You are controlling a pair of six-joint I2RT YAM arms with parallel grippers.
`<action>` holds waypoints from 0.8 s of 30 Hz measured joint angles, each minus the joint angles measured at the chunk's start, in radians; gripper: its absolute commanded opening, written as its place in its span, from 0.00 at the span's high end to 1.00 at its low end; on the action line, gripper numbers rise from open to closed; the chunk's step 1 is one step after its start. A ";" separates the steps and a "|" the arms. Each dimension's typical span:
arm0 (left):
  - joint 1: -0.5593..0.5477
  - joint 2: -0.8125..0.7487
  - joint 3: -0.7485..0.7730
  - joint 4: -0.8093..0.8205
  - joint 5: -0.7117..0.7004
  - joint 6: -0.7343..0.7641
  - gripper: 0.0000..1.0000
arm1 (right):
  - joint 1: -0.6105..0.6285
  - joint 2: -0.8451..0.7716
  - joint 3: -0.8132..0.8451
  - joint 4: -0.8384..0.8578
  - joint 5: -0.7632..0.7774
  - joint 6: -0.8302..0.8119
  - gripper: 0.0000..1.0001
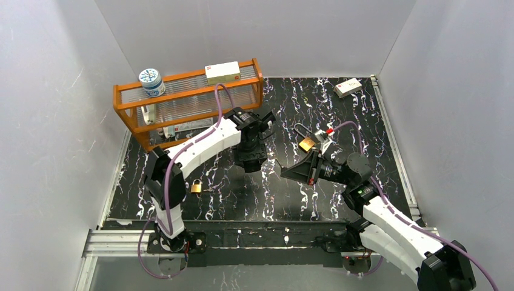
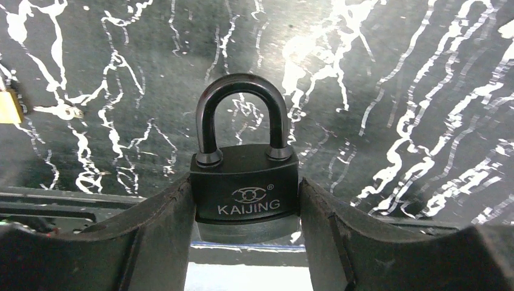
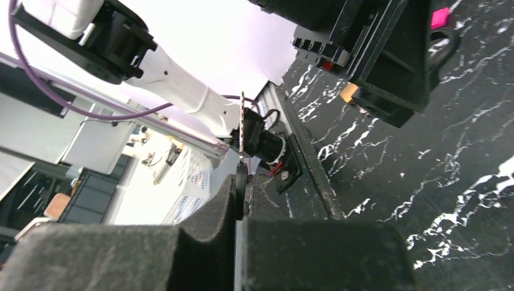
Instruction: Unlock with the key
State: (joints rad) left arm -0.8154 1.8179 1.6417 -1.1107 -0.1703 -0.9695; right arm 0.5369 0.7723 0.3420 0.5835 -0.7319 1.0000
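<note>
White walls (image 1: 54, 121) close in three sides of a black table (image 1: 273, 200) veined with white, and two arms reach over it from the near edge. Three padlocks are in sight. One is a black padlock (image 2: 245, 194) marked KAIJING, clamped by its body between the two fingers of the left hand (image 2: 245, 188). It is held flat above the table with its shackle seated in both holes. In the overhead view that hand hangs over the middle of the table, just in front of the rack. The second is a brass padlock (image 1: 307, 144) lying mid-table just behind the right arm's wrist, with a small red piece close by that is too small to make out. The third, a smaller brass padlock (image 1: 196, 187), lies near the left arm's base. Two keys can be counted. One key (image 3: 242, 130) is pinched by its head in the right hand (image 3: 241, 182), whose fingers are pressed together on it. Its blade shows edge-on and points toward the left arm. The other key (image 2: 63, 111) lies flat on the table beside the smaller brass padlock. At the back left stands one orange rack (image 1: 182, 91). It carries one round tin (image 1: 151, 82) on its left end and one white box (image 1: 222, 72) on its right end. A second white box (image 1: 348, 88) sits on the table in the far right corner, well apart from both hands.
</note>
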 measured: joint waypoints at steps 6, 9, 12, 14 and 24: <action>0.002 -0.066 -0.024 0.032 0.048 -0.019 1.00 | 0.000 0.006 0.000 0.084 -0.044 0.053 0.99; 0.002 -0.082 -0.034 0.037 0.057 -0.026 1.00 | 0.000 0.006 0.000 0.101 -0.058 0.066 0.99; 0.003 -0.088 -0.048 0.051 0.068 -0.029 1.00 | 0.000 0.006 0.000 0.105 -0.061 0.071 0.99; 0.004 -0.092 -0.060 0.066 0.076 -0.034 1.00 | 0.000 0.006 0.000 0.107 -0.061 0.072 0.99; 0.018 -0.115 -0.080 0.099 0.108 -0.045 1.00 | 0.000 0.015 0.000 0.108 -0.061 0.074 0.99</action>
State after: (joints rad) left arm -0.7975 1.7031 1.5612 -1.0115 -0.0620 -1.0149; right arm 0.5369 0.7876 0.3416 0.6910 -0.7925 1.0744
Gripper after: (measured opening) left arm 0.552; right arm 0.066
